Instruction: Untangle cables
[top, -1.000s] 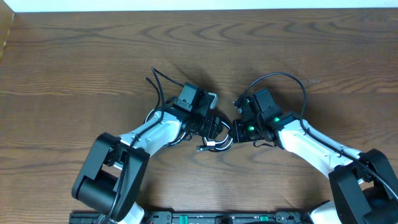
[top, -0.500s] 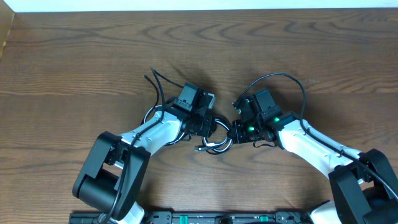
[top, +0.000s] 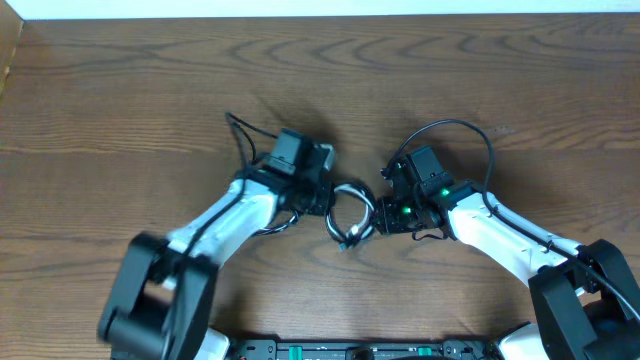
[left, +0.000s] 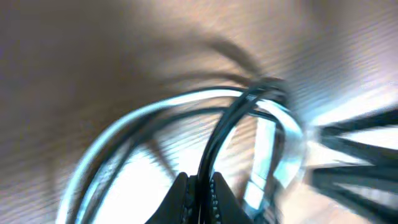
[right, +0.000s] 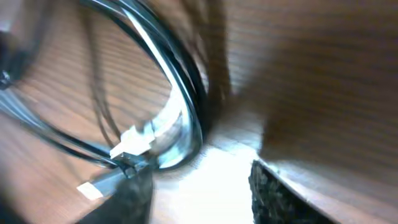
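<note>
The cables (top: 352, 212) lie as a small tangle of black and white loops on the wooden table, between my two grippers. My left gripper (top: 330, 197) is at the tangle's left side. In the left wrist view it (left: 200, 184) is shut on a black cable (left: 224, 127), which runs up from the jaws over a white cable loop (left: 155, 109). My right gripper (top: 379, 215) is at the tangle's right side. In the right wrist view it (right: 199, 190) stands open with only bare table between its fingers. The cables (right: 186, 99) and a white plug (right: 134, 142) lie just ahead of it to the left.
Thick black arm cables arch over each wrist (top: 455, 127) (top: 240, 135). The wooden table (top: 120, 90) reaches to a pale edge at the back. The arm bases stand at the front left and front right corners.
My left gripper has shut on the black cable and risen a little. My right gripper has opened and let go of the tangle.
</note>
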